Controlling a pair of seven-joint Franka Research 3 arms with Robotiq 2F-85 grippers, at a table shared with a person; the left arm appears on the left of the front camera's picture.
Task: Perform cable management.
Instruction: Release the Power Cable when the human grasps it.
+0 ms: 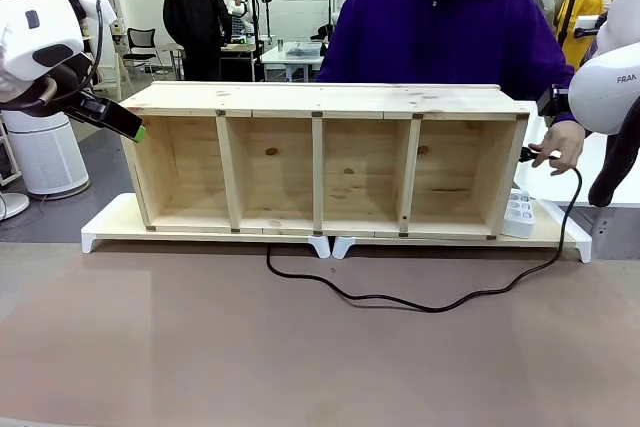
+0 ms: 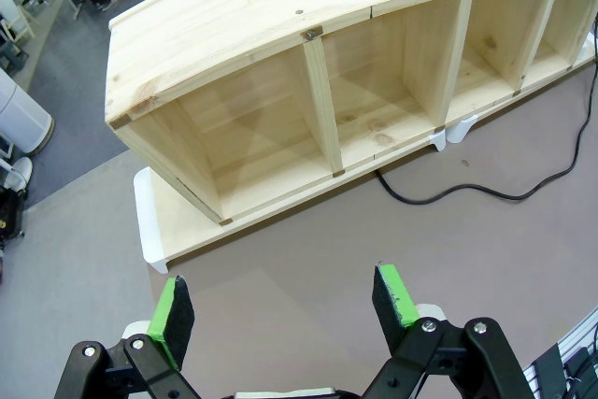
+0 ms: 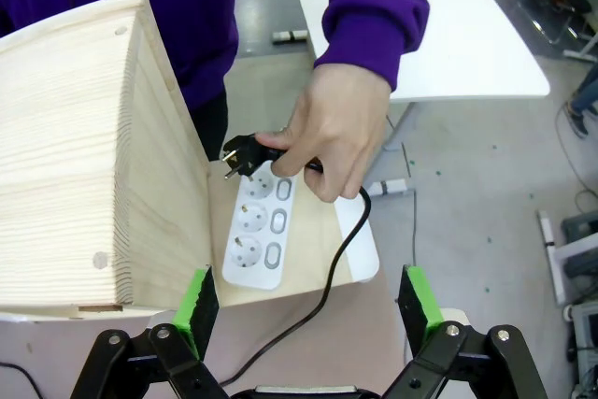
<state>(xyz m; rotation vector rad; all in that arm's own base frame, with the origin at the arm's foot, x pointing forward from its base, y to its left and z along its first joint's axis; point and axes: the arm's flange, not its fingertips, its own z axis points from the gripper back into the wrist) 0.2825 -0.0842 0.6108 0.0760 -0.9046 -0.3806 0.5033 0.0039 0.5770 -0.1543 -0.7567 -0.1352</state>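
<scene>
While person's hand (image 3: 338, 133) holds plug (image 3: 239, 154) at 12 o'clock above power strip (image 3: 259, 235), presumably offering cable (image 1: 420, 299), both grippers, left gripper (image 2: 285, 310) & right gripper (image 3: 308, 301), wait w/ jaws apart.

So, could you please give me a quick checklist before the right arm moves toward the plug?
1. Right tool open: ok.
2. Plug free to take: not ok, the person's hand holds it.
3. Power strip sockets unoccupied: ok.
4. Cable untangled on the table: ok, one loose curve.
5. Left tool open, away from the cable: ok.
6. Cable's far end under the shelf: cannot tell.
</scene>
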